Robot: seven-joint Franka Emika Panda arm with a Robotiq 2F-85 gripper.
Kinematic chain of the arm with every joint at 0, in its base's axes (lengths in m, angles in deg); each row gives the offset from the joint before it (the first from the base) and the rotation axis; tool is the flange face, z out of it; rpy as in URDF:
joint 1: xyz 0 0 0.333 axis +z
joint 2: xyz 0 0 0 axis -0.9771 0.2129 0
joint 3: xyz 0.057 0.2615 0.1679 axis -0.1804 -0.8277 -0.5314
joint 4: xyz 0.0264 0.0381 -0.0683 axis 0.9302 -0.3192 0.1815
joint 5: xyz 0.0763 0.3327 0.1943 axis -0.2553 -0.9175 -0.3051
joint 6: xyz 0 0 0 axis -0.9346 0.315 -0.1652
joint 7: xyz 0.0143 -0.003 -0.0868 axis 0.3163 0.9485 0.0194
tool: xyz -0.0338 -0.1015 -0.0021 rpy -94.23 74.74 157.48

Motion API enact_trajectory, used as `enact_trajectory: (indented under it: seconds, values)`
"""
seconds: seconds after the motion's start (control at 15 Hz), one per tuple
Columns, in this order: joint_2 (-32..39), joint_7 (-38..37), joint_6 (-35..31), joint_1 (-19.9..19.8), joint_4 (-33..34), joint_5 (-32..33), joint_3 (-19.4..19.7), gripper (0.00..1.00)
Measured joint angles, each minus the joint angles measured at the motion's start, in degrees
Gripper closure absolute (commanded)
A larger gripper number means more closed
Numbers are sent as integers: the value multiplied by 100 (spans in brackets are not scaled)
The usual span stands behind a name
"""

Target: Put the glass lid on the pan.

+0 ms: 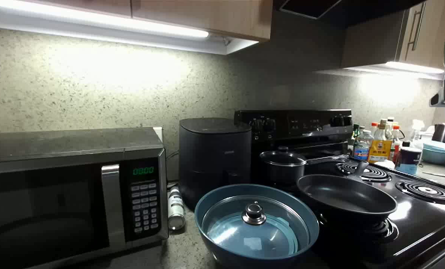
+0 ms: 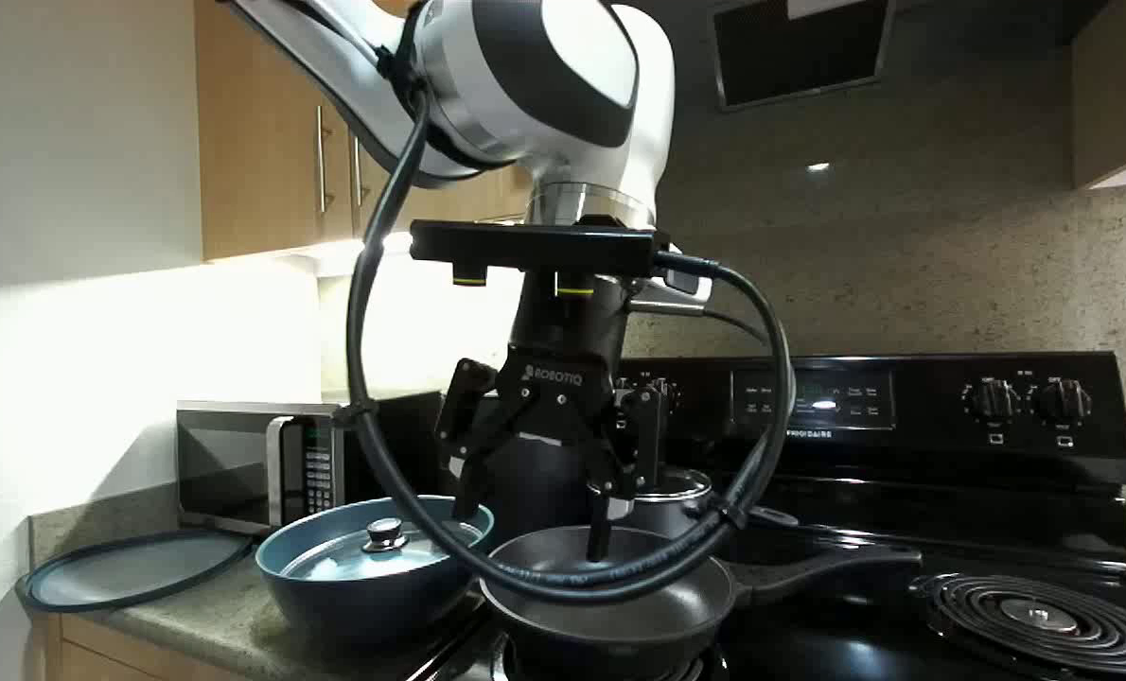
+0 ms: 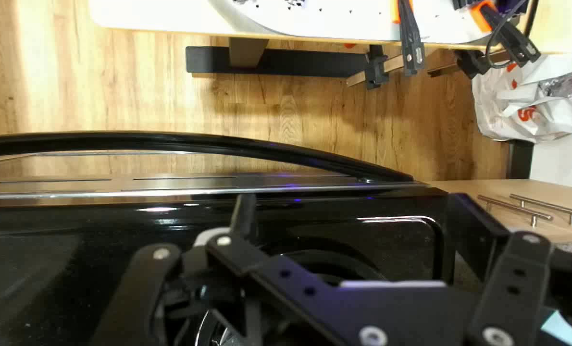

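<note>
The robot arm (image 2: 549,71) hangs in close by the stove (image 1: 417,233), its gripper (image 2: 532,511) pointing straight down with the two fingers spread wide. In an exterior view those fingers show up against the edge of the bowl and the inside of the pan, though from that angle I can't fairly judge how near to either they really are. A thick black hose (image 2: 360,312) loops down beside the arm and crosses in front of the pan.

The glass lid (image 1: 255,229) is sitting inside the big blue bowl (image 2: 364,605), knob (image 1: 254,213) up, lower than the bowl's rim. That bowl stands on the speckled counter (image 1: 189,246), right next to the stove. The pan (image 1: 347,194) rests on a coil burner just beside the bowl, uncovered, its handle (image 1: 360,169) reaching in across the stove. Near it stands the smaller black pot (image 1: 282,173), wearing its own lid (image 1: 283,158).

Over by the wall there's an air fryer (image 1: 215,160), and beside that the microwave (image 1: 50,209) with green zeros on its clock (image 1: 143,171). A crowd of bottles (image 1: 379,147) stands on the far side of the stove.

The wrist view takes in the stove's front edge, the curved oven handle (image 3: 194,142), the wood floor (image 3: 122,86), black clamps (image 3: 411,48) on a white table (image 3: 170,14), and a plastic bag (image 3: 512,108).
</note>
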Motion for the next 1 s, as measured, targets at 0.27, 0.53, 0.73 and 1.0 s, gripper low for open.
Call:
enact_trajectory:
  seconds: [0.27, 0.53, 0.73, 1.0]
  values:
    - [0, 0, 0, 1, 0, 0, 0, 0]
    - [0, 0, 0, 14, 0, -29, -53, 0]
    - [3, -28, -7, 270, -13, -188, -495, 0]
    - [90, -244, -70, 1104, -16, -296, -1567, 0]
